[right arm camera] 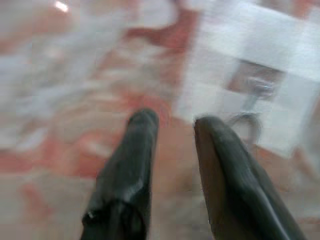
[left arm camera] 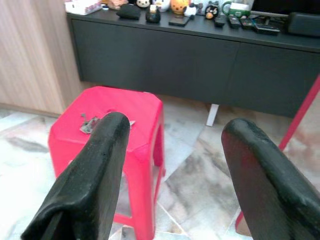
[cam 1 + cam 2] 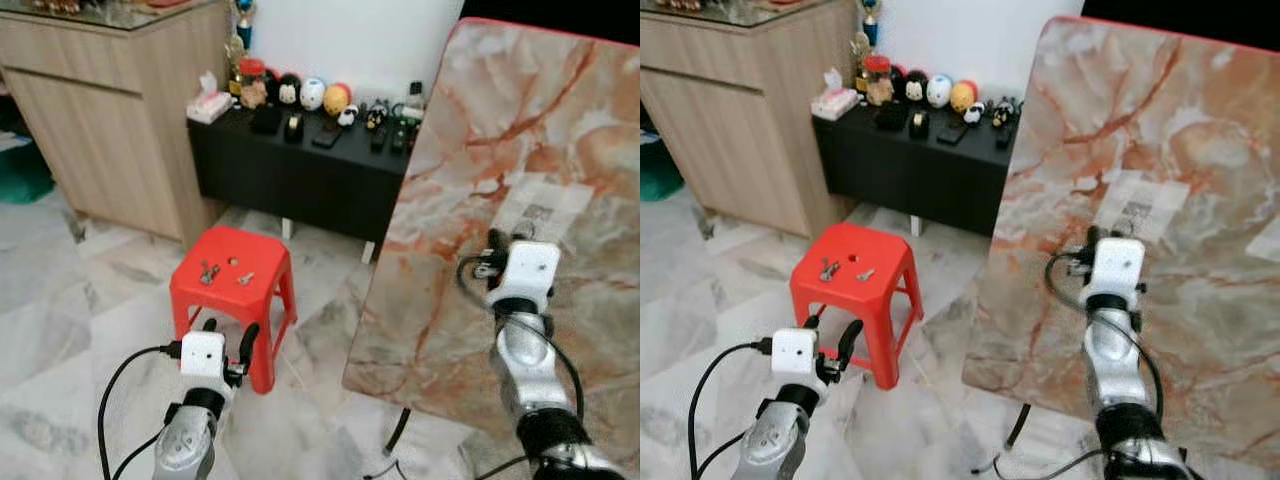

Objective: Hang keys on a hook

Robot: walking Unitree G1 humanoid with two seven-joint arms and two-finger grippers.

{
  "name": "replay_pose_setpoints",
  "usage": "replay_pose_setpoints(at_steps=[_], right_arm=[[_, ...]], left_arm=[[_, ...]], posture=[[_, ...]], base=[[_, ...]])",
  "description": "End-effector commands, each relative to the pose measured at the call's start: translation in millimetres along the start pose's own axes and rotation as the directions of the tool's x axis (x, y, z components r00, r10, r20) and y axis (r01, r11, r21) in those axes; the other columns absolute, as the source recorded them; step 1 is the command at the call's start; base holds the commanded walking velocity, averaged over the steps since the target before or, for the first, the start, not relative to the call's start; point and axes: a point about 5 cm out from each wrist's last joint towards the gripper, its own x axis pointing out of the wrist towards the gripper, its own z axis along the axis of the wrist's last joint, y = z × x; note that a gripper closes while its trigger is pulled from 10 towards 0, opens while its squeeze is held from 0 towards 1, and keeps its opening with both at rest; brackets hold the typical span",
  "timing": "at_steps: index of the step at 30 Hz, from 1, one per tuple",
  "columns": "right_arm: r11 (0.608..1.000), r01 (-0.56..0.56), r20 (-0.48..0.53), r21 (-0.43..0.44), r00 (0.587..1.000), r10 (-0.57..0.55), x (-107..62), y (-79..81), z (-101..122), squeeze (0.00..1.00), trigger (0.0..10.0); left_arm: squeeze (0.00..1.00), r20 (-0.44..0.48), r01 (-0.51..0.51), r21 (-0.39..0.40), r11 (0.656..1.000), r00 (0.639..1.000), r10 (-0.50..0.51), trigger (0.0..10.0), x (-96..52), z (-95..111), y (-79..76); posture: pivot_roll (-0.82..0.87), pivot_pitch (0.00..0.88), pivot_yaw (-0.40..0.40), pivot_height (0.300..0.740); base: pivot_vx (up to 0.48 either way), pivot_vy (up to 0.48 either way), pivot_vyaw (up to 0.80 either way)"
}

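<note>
Looking down from the head camera, we are seeing the keys (image 3: 209,272) lying on top of a red plastic stool (image 3: 262,262), toward its 9 o'clock side, with a second small metal piece (image 3: 245,278) just beside them at 3 o'clock. The stool is standing on the marble floor (image 3: 70,310), in front of a low black cabinet (image 3: 300,180) whose top surface is carrying a row of figurines (image 3: 312,94), a tissue pack (image 3: 208,103) and several remotes (image 3: 390,135).

We are holding the left gripper (image 3: 228,340) low, at 6 o'clock from the stool and near its front edge, clear of the keys. Its fingers (image 2: 95,175) are spread wide and holding nothing; the left wrist view is showing the stool mostly behind the left one.

We are raising the right gripper (image 1: 172,130) against a large tilted marble-patterned panel (image 3: 520,140) at 3 o'clock of the scene. Its fingers are parted only a little, with nothing between them. A white patch (image 3: 545,205) is on the panel at 12 o'clock from this gripper, and a small metal hook (image 1: 252,100) is showing on it, blurred, in the right wrist view.
</note>
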Motion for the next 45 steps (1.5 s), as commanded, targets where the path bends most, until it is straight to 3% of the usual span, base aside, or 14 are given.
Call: replay_pose_setpoints(at_steps=[1, 12, 13, 17, 20, 22, 25, 30, 32, 33, 34, 36, 39, 45], right_arm=[[1.000, -0.001, 0.007, -0.013, 1.000, 0.001, -4.8, -3.7, -1.3, 0.00, 10.0], [0.998, 0.002, -0.150, 0.065, 0.989, 0.007, -12.6, -5.0, -25.0, 0.00, 10.0], [0.996, -0.029, -0.237, 0.088, 0.970, 0.050, -18.8, 0.3, -39.3, 0.00, 10.0], [0.997, -0.038, -0.389, 0.065, 0.919, 0.060, -33.5, 1.2, -65.1, 0.00, 10.0], [0.993, -0.068, -0.581, 0.096, 0.806, 0.111, -61.7, 5.4, -98.6, 0.00, 10.0], [0.991, -0.110, -0.646, 0.075, 0.751, 0.132, -83.3, 4.9, -115.5, 0.00, 10.0], [0.989, -0.112, -0.693, 0.099, 0.706, 0.149, -96.1, 5.1, -124.7, 0.00, 10.0], [0.983, -0.118, -0.788, 0.139, 0.588, 0.182, -128.8, 9.4, -143.8, 0.00, 10.0], [0.984, -0.096, -0.826, 0.151, 0.535, 0.179, -142.2, 9.8, -150.6, 0.00, 10.0], [0.985, -0.088, -0.846, 0.149, 0.504, 0.173, -150.2, 9.9, -154.2, 0.00, 10.0], [0.985, -0.080, -0.851, 0.151, 0.497, 0.171, -152.7, 10.6, -155.2, 0.00, 10.0], [0.984, -0.082, -0.847, 0.158, 0.501, 0.177, -152.3, 12.8, -154.7, 0.00, 10.0], [0.980, -0.099, -0.840, 0.175, 0.503, 0.201, -152.1, 17.7, -153.9, 0.00, 10.0], [0.979, -0.102, -0.846, 0.179, 0.492, 0.206, -154.9, 17.7, -155.1, 0.00, 10.0]], left_arm=[[0.00, -0.012, 0.014, -0.006, 1.000, 1.000, -0.014, 10.0, -1.7, -2.8, -3.7], [0.00, -0.016, 0.018, 0.002, 1.000, 1.000, -0.018, 10.0, -1.3, -3.5, -1.2], [0.00, -0.022, 0.017, 0.004, 1.000, 1.000, -0.017, 10.0, -1.3, -4.9, 0.5], [0.00, -0.047, 0.012, 0.012, 1.000, 0.999, -0.012, 10.0, -1.9, -10.0, 5.1], [0.00, -0.099, -0.002, 0.034, 0.999, 0.995, 0.006, 10.0, -3.9, -20.1, 17.2], [0.00, -0.192, 0.006, 0.036, 0.999, 0.981, 0.001, 10.0, -7.3, -35.5, 25.8], [0.00, -0.260, 0.022, 0.029, 0.999, 0.965, -0.013, 10.0, -11.7, -47.8, 29.9], [0.00, -0.508, -0.022, 0.019, 1.000, 0.861, 0.029, 10.0, -37.0, -92.1, 42.9], [0.00, -0.594, -0.039, 0.042, 0.998, 0.802, 0.056, 10.0, -50.4, -106.8, 47.8], [0.00, -0.660, -0.065, 0.055, 0.996, 0.747, 0.085, 10.0, -62.2, -117.2, 51.6], [0.00, -0.702, -0.094, 0.051, 0.994, 0.705, 0.103, 10.0, -72.3, -124.6, 52.8], [0.00, -0.739, -0.120, 0.052, 0.991, 0.663, 0.119, 10.0, -82.8, -131.3, 53.4], [0.00, -0.776, -0.159, 0.049, 0.986, 0.615, 0.138, 10.0, -95.4, -138.7, 54.2], [0.00, -0.774, -0.146, 0.021, 0.989, 0.624, 0.109, 10.0, -88.9, -138.7, 45.0]], posture=[[0.04, 0.000, -0.104, 0.740], [0.05, 0.000, -0.102, 0.740], [0.05, 0.000, -0.102, 0.740], [0.05, 0.000, -0.100, 0.740], [0.05, 0.000, -0.098, 0.740], [0.06, 0.000, -0.099, 0.740], [0.06, 0.000, -0.097, 0.740], [0.07, 0.000, -0.092, 0.740], [0.07, 0.000, -0.088, 0.740], [0.07, 0.000, -0.089, 0.740], [0.07, 0.000, -0.090, 0.740], [0.08, 0.000, -0.093, 0.740], [0.05, 0.000, -0.081, 0.740], [0.06, 0.000, -0.086, 0.740]], base=[[0.000, 0.000, 0.00], [0.000, 0.000, 0.00], [0.000, 0.000, 0.00], [0.000, 0.000, 0.00], [0.000, 0.000, 0.00], [0.000, 0.000, 0.00], [0.000, 0.000, 0.00], [0.000, 0.000, 0.00], [0.000, 0.000, 0.00], [0.000, 0.000, 0.00], [0.000, 0.000, 0.00], [0.000, 0.000, 0.00], [0.000, 0.000, 0.00], [0.000, 0.046, 0.00]])
